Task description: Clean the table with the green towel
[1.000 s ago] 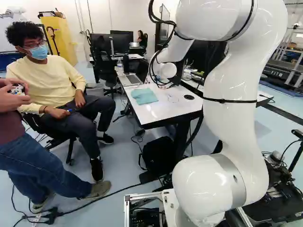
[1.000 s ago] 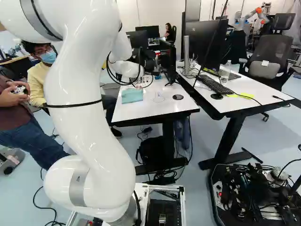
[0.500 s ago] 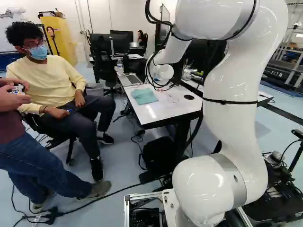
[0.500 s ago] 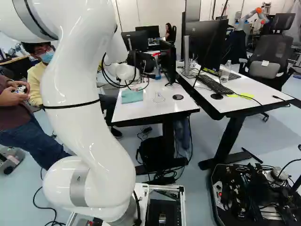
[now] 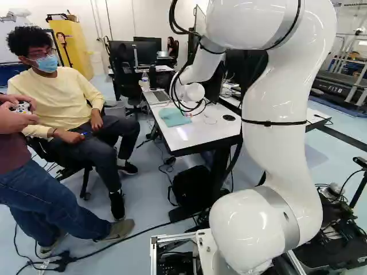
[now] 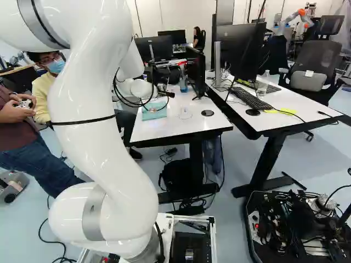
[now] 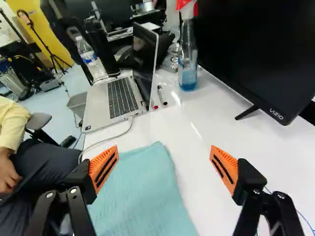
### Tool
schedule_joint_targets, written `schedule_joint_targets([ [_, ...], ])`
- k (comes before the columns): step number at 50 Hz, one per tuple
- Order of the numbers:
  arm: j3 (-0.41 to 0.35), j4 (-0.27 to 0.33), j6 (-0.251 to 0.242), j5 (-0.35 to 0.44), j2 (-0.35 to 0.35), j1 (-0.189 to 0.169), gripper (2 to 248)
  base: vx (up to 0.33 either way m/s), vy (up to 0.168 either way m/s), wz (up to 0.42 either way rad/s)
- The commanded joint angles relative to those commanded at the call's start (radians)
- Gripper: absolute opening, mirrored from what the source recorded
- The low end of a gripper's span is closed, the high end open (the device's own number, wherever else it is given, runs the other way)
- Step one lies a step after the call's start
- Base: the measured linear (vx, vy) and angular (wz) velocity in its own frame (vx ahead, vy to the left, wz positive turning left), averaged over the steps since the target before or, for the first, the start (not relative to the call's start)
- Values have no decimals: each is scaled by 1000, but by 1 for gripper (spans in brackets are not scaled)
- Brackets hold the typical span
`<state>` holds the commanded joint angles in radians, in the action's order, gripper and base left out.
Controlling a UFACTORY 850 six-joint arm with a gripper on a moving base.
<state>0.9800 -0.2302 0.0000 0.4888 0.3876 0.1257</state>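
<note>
On the far part of the white table (image 5: 186, 140), a clear spray bottle (image 7: 188, 61) with a red top holds a little blue liquid low down; it stands upright between the open laptop (image 7: 115, 98) on the left and the black monitor (image 7: 266, 54) on the right. Farther left, past the laptop, a clear water bottle (image 7: 86, 53) with a blue label stands, its fill hard to tell. A grey bin (image 7: 77, 105) sits below the table's left side; what it holds I can't make out. To the right, on the other desk (image 6: 285, 98), there is a clear cup (image 6: 262, 87), contents also unclear. The towel (image 7: 140, 191) is a soft blue-green cloth, spread mostly flat over the table's left part, nearer than the laptop, with light wrinkles and a rounded, slightly raised far corner. The gripper (image 6: 166, 93) is above the table, over the towel and the bare white top to its right. In the wrist view the orange pads (image 7: 103, 168) stand wide apart, with nothing held.
</note>
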Motion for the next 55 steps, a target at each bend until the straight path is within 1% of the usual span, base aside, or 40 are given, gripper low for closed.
schedule_joint_targets([
  [6, 2, 52, 0, -40, 14, 1, 247, 0, 0, 0],
  [18, 10, 175, 0, -103, 44, 1, 247, 0, 0, 0],
  [28, 56, 282, 0, -144, 100, -6, 247, 0, 0, 0],
  [37, 101, 374, 0, -159, 133, -14, 247, 0, 0, 0],
  [55, 182, 564, 0, -162, 161, -32, 247, 0, 0, 0],
])
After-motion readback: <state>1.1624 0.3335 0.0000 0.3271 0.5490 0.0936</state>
